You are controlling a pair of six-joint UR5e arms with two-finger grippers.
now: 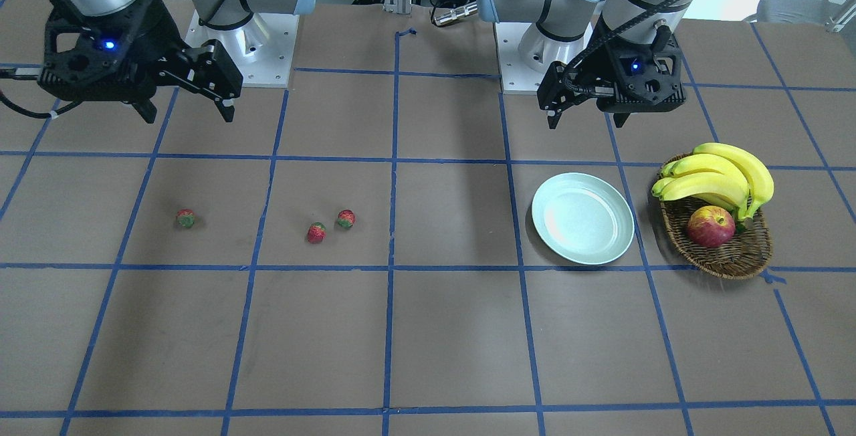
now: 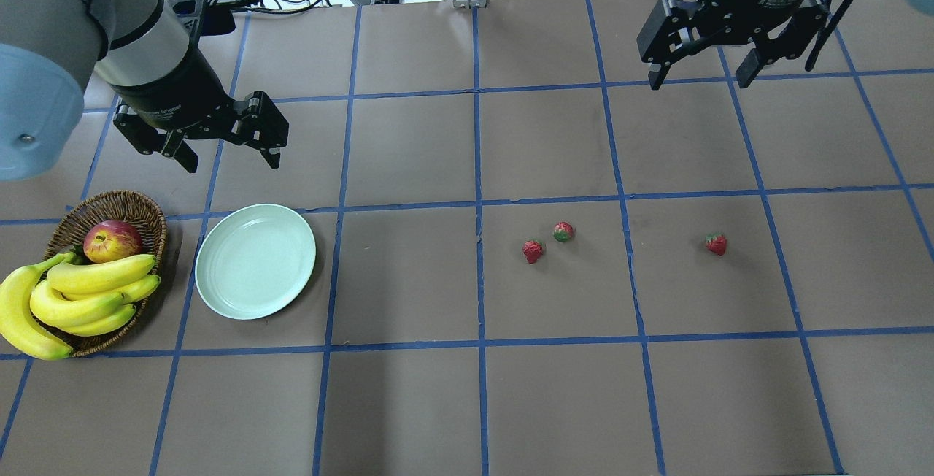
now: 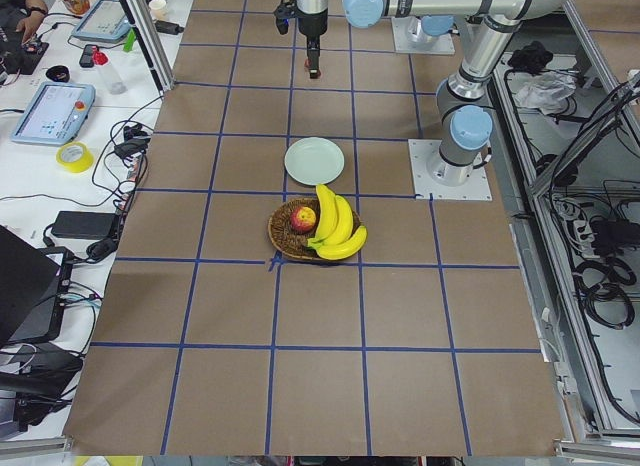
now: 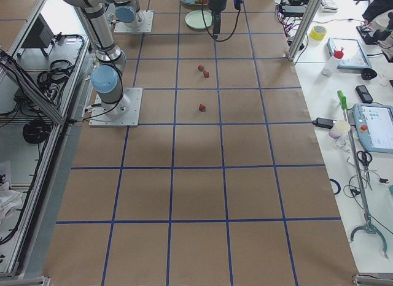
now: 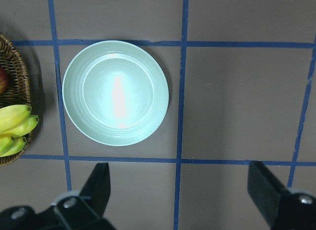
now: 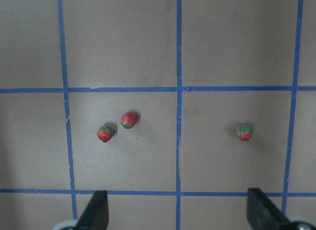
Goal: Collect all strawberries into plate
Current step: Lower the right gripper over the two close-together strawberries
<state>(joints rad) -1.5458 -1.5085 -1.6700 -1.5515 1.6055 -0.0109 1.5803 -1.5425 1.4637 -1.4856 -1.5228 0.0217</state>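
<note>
Three strawberries lie on the brown table: a close pair [image 2: 533, 250] [image 2: 562, 231] and one apart [image 2: 716, 244]. They also show in the right wrist view [image 6: 105, 134] [image 6: 129, 120] [image 6: 243, 132]. The pale mint-green plate [image 2: 255, 260] lies empty beside the basket, and it also shows in the left wrist view [image 5: 115, 93]. My left gripper [image 2: 232, 162] is open and empty, held above the table just behind the plate. My right gripper [image 2: 697, 80] is open and empty, held high behind the strawberries.
A brown wicker basket [image 2: 146, 206] at the plate's left holds a bunch of bananas [image 2: 80, 297] and a red-yellow apple [image 2: 112, 240]. Blue tape lines mark a grid on the table. Cables and power bricks lie along the far edge.
</note>
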